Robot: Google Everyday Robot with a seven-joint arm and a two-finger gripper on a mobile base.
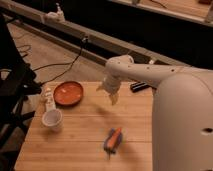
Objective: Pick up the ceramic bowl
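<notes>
The ceramic bowl (pixel 68 93) is shallow, round and orange-red with a darker rim. It sits on the wooden table (pixel 85 140) near its far left corner. My gripper (pixel 109 93) hangs above the table at the far edge, to the right of the bowl and apart from it, with nothing seen in it. The white arm reaches in from the right.
A small white cup (pixel 52 119) stands in front of the bowl, with a small pale bottle (pixel 48 99) beside it. An orange and blue tool (pixel 113 139) lies mid-table. A dark object (pixel 139 86) lies at the far edge. Cables run across the floor behind.
</notes>
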